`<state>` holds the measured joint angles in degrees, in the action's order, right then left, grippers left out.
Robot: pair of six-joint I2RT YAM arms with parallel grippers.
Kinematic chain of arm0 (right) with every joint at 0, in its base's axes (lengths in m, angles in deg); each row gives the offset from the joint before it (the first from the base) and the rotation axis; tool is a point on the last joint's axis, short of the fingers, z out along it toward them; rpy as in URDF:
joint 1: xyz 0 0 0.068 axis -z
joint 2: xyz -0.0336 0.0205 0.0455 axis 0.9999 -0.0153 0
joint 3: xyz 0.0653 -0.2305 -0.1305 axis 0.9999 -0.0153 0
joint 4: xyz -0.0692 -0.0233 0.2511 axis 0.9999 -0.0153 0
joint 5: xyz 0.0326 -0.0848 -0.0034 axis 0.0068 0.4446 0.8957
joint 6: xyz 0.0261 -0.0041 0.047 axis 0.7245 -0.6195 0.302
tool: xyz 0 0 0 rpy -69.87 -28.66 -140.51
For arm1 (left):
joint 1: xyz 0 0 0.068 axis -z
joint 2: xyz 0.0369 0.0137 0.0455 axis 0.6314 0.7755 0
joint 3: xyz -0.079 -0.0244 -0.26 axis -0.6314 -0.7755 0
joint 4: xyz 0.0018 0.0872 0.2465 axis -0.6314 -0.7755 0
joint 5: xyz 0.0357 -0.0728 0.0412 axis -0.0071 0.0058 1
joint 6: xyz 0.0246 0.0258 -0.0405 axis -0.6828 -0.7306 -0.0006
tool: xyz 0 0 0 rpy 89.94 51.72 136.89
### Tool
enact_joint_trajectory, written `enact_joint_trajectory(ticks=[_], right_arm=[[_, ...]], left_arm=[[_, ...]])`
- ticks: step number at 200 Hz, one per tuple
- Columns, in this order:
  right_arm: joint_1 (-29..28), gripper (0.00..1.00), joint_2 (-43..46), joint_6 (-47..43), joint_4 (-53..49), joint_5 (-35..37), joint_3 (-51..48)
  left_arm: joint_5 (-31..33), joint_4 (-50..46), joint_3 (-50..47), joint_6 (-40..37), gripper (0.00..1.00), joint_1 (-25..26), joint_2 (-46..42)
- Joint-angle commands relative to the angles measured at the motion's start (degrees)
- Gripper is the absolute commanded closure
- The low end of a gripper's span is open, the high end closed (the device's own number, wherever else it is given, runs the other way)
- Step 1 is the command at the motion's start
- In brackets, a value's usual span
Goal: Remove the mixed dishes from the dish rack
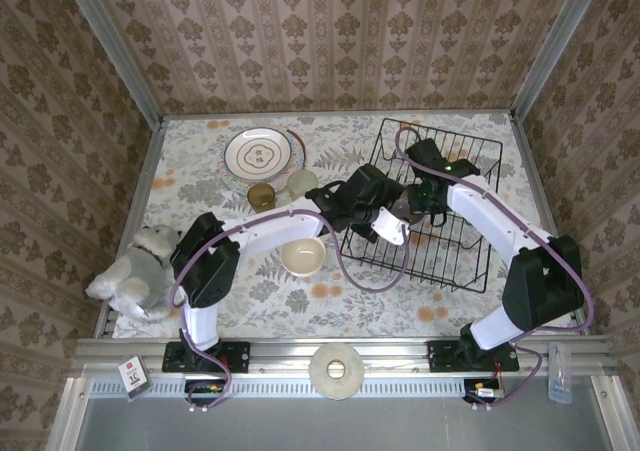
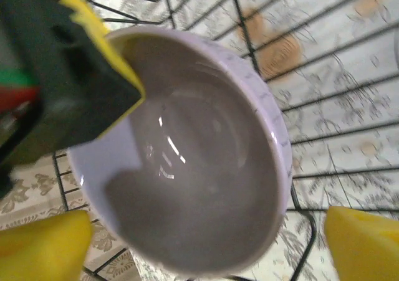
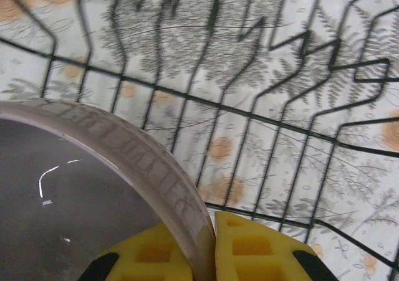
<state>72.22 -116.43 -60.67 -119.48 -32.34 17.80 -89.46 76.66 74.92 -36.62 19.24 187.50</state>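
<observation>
Top view: both arms reach over the dish rack (image 1: 470,246), and the left gripper (image 1: 378,214) and right gripper (image 1: 415,203) meet at the lilac bowl (image 1: 391,230) above its left part; a cream bowl (image 1: 303,256) stands just outside on the table. Left wrist view: the left fingers (image 2: 43,250) stand wide apart, either side of the bowl. Right wrist view: the right pads (image 3: 255,250) are clamped on the bowl rim above the rack wires.

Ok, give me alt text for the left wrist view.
A tilted lilac bowl, its inside facing the camera, is pinched at its upper-left rim by the right gripper. The left gripper has its yellow fingertips wide apart at the bottom corners, either side of it. Behind are the black wires of the dish rack over a floral tablecloth.
</observation>
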Motion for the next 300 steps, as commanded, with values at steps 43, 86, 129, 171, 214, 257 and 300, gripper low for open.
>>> enact_joint_trajectory(ticks=[43, 86, 129, 171, 214, 257, 300], right_arm=[[5.58, 1.0, 9.91, 4.49, 6.29, 3.05, -3.12], [5.68, 1.0, 13.56, 6.06, 7.16, 3.5, -4.6], [5.34, 1.0, 16.54, 7.44, 7.35, 2.39, -5.55], [3.34, 1.0, 17.5, 9.02, 8.13, 2.26, -5.75], [1.18, 1.0, 17.06, 10.49, 9.06, 1.99, -5.88], [0.13, 1.0, 18.34, 10.94, 8.99, 1.63, -6.07], [-0.46, 1.0, 19.33, 11.21, 8.91, 2.25, -6.58]], left_arm=[[0.06, 7.69, -0.04, 27.94, 0.0, 0.61, -10.16], [4.32, -2.87, 8.0, 53.9, 0.0, -2.94, -9.2], [-1.51, -10.6, 13.26, 78.49, 0.0, -8.3, -6.5], [-3.28, -13.29, 15.74, 87.94, 0.0, -6.45, -3.77], [-4.56, -18.88, 21.2, 91.59, 0.07, -4.95, 0.91], [-5.18, -20.37, 22.76, 93.85, 0.27, -5.04, 3.74], [-4.58, -23.05, 26.24, 94.93, 0.4, -5.0, 7.32]])
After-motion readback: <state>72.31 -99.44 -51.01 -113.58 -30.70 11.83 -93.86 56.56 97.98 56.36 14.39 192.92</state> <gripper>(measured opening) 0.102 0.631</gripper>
